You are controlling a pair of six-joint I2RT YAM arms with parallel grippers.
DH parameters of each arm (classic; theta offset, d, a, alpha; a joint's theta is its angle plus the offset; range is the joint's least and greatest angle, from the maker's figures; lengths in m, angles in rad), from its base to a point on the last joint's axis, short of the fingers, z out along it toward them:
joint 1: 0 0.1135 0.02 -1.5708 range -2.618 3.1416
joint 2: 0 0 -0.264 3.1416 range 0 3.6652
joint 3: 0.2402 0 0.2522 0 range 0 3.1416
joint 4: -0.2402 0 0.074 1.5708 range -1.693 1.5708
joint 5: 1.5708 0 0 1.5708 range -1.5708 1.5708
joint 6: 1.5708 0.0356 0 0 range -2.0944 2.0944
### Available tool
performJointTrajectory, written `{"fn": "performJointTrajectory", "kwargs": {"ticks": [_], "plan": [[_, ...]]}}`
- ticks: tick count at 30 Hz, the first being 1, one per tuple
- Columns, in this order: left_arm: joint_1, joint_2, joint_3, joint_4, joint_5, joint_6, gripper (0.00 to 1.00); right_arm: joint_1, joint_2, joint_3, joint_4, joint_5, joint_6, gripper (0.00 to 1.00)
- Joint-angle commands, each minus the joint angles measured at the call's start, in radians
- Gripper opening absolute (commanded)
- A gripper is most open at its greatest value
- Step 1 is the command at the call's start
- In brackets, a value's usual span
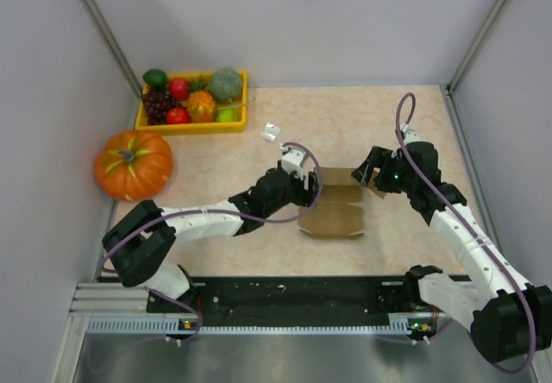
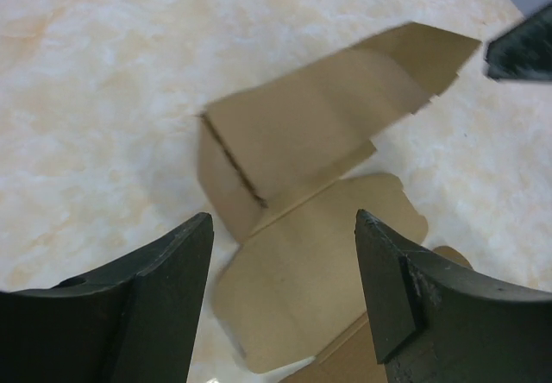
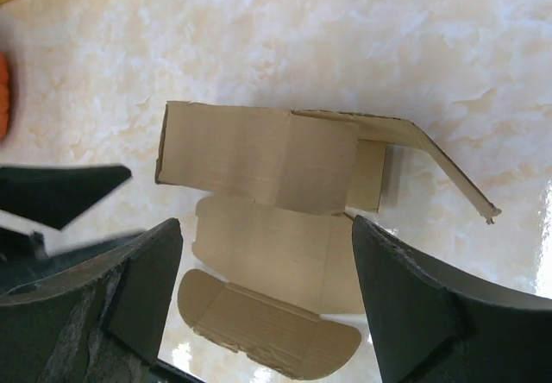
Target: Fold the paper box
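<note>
While left tool [image 2: 283,219] and right tool [image 3: 265,222] gape empty, creased kraft paper box [image 1: 334,214]

The top view looks steeply down from above and behind the arm bases, far enough back to take in the whole table [image 1: 405,124]. The wrist views look down between the jaws of the left gripper [image 2: 283,219] and right gripper [image 3: 266,222], close above the table. All three share the box [image 1: 336,210].
</note>
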Motion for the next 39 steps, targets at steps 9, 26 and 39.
{"fn": "performJointTrajectory", "kwargs": {"ticks": [9,26,39], "plan": [[-0.243,0.21,-0.099,0.486,-0.59,0.262,0.62,-0.001,0.045,0.115,-0.031,-0.02,0.095,0.73],[-0.248,0.394,-0.064,0.814,-0.602,0.441,0.37,0.014,0.252,0.184,-0.051,-0.084,0.143,0.59],[-0.251,0.448,-0.036,0.895,-0.633,0.497,0.01,0.045,0.327,0.166,-0.011,-0.069,0.185,0.52]]}}
